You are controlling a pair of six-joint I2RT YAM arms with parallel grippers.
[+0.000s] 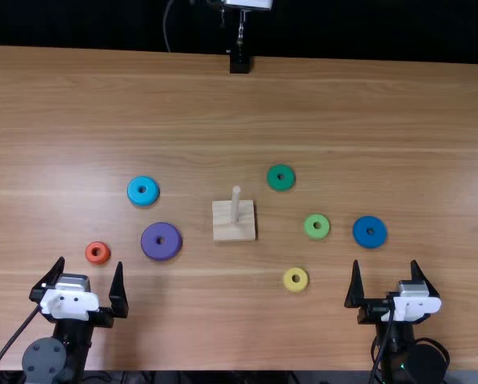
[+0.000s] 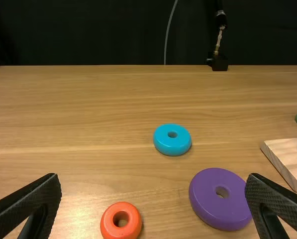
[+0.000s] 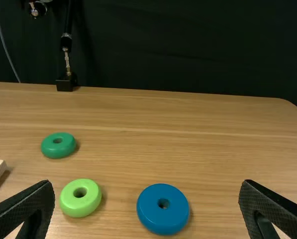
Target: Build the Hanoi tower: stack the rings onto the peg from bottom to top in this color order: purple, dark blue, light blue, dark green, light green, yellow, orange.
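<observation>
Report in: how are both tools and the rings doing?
Left tool, right tool: open, empty. Peg bare. Purple ring flat on the table, nothing on top.

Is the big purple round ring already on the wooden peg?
No, the purple ring lies flat on the table, left of the peg's square base in the top view.

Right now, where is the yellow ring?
In the top view, the yellow ring lies right of the wooden base, nearer the view's bottom edge than the light green ring.

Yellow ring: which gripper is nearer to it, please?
Right: the right gripper is right of the yellow ring; the left gripper is farther away, on its left.
</observation>
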